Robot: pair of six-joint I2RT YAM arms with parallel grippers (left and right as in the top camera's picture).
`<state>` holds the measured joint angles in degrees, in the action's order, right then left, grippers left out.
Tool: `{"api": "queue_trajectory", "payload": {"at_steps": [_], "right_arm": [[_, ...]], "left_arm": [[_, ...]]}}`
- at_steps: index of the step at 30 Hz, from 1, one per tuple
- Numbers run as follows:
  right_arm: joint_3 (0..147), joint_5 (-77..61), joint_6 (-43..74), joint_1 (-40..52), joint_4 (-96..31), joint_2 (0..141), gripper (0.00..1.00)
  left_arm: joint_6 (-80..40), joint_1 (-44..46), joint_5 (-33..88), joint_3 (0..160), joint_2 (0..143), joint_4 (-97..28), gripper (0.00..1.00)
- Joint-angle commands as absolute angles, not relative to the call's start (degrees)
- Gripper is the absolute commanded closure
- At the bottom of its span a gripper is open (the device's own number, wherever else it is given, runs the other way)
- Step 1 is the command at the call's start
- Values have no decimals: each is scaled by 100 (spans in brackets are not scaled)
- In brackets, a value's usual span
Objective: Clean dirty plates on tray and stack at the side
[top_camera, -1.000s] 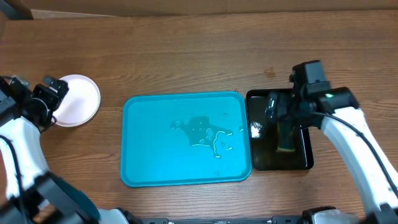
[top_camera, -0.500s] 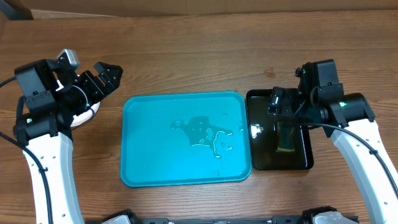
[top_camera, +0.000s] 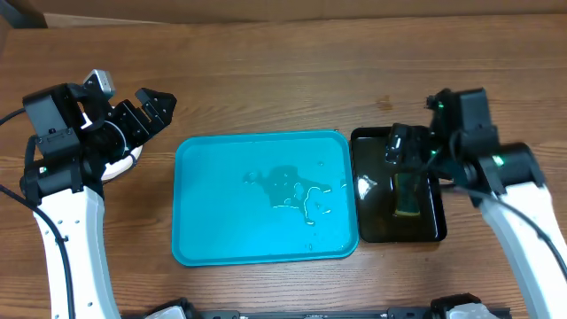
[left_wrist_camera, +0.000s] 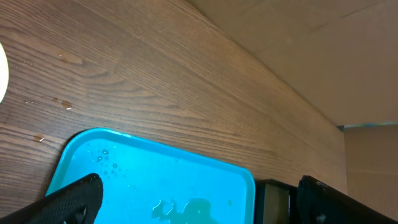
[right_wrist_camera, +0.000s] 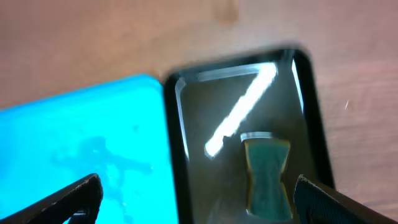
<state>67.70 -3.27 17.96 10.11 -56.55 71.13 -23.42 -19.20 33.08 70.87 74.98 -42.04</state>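
Note:
The turquoise tray (top_camera: 266,199) lies mid-table, wet with a puddle near its centre and with no plate on it. It also shows in the left wrist view (left_wrist_camera: 155,180) and the right wrist view (right_wrist_camera: 81,143). Only a white plate's rim (top_camera: 120,165) shows at the left, mostly hidden under my left arm; a sliver of it shows in the left wrist view (left_wrist_camera: 2,71). My left gripper (top_camera: 142,111) (left_wrist_camera: 202,205) is open and empty, raised beside the plate and facing the tray. My right gripper (top_camera: 399,146) (right_wrist_camera: 202,202) is open and empty above the black tray.
A small glossy black tray (top_camera: 372,226) (right_wrist_camera: 186,124) touches the turquoise tray's right edge. A green-and-yellow sponge (top_camera: 407,199) (right_wrist_camera: 267,177) lies in it. Bare wood table (top_camera: 283,80) runs along the back, with a cardboard wall behind.
My left arm has swung up and over the white plate, which lay fully in view a second ago. My right arm has drifted slightly right above the black tray.

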Motion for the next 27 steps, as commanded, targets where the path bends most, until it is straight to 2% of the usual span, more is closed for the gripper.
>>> {"api": "queue_trajectory", "payload": {"at_steps": [1, 8, 10, 14, 19, 27], "right_arm": [[6849, -3, 1739, 967, -5319, 5878, 0], [6283, -3, 582, 954, -3557, 3280, 0], [5566, -3, 482, 950, -2692, 2178, 0], [4235, -1, 482, 945, -1282, 945, 0], [2727, -255, 642, 821, 139, 320, 0], [1409, -563, 661, 742, 353, 117, 0]], "left_arm": [[-2206, -1898, 3406, 7168, 7531, -4200, 0], [-2206, -1898, 3409, 7168, 7531, -4200, 0], [-2206, -1898, 3406, 7168, 7531, -4200, 0], [-2206, -1898, 3409, 7168, 7531, -4200, 0], [-2206, -1898, 3409, 7168, 7531, -4200, 0], [-2206, -1898, 3406, 7168, 7531, -4200, 0]]}}
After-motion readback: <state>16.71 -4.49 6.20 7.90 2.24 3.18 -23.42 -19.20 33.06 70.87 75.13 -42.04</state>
